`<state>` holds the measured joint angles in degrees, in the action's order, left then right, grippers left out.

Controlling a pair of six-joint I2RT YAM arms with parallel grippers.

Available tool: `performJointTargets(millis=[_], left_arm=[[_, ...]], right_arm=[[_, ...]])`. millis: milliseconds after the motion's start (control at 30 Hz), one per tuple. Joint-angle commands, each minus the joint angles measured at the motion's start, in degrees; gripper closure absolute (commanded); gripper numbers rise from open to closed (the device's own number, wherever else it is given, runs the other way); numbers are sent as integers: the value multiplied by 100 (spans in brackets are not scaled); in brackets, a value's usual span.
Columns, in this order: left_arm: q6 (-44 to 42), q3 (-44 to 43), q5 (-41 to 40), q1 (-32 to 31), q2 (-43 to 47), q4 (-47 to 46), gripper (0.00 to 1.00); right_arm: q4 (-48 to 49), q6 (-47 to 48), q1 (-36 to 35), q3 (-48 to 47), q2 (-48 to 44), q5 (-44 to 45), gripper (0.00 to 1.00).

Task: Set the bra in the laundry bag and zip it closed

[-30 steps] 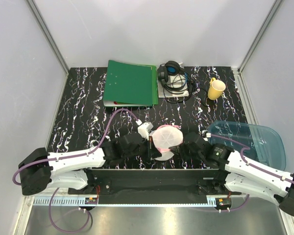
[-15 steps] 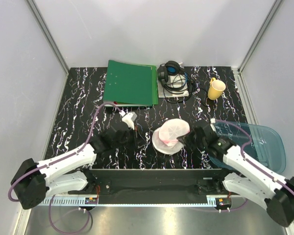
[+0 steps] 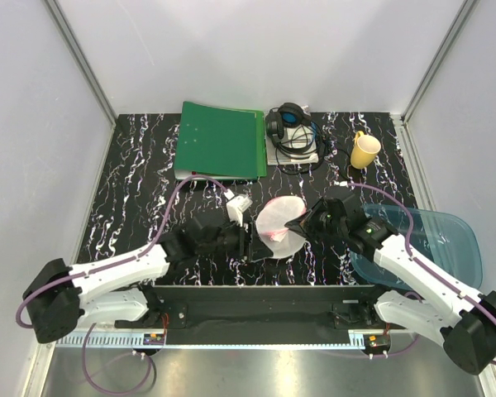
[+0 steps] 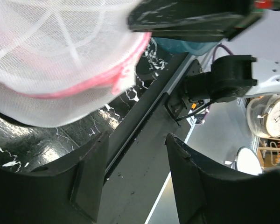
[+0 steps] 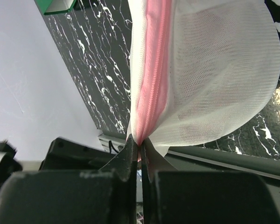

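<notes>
between the fingertips of the right gripper (image 5: 140, 143) the pink zip edge of the laundry bag (image 5: 214, 70) is pinched tight, and the white mesh is fanned out away from them. the left gripper (image 4: 137, 140) is held with its fingers spread and nothing between them, close beside the bag's mesh face. seen from above, the bag is held on edge between the two grippers, over the near middle of the table (image 3: 140, 182); whether it touches the surface cannot be told. the tabletop is black, veined with white like marble. a green folder (image 3: 221, 141) is laid at the far edge, headphones (image 3: 291, 124) are set on a white box (image 3: 302, 157) to its right, and a yellow mug (image 3: 364, 150) is stood further right. a translucent blue tray (image 3: 434, 240) is lodged at the right edge. the table is enclosed on three sides by plain pale walls (image 3: 256, 50).
</notes>
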<state>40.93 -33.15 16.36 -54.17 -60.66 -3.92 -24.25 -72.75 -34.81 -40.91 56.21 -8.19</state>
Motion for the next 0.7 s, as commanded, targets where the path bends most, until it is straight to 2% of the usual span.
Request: performJointTargets(millis=[0, 400, 667], left_arm=[[380, -613, 315, -23, -558, -453, 43], [645, -939, 157, 161, -1140, -118, 44], [618, -1229, 245, 232, -1360, -56, 52]], right_arm=[[184, -55, 18, -120, -110, -183, 100], [237, -55, 18, -111, -101, -254, 100], [237, -55, 27, -119, -83, -254, 100]])
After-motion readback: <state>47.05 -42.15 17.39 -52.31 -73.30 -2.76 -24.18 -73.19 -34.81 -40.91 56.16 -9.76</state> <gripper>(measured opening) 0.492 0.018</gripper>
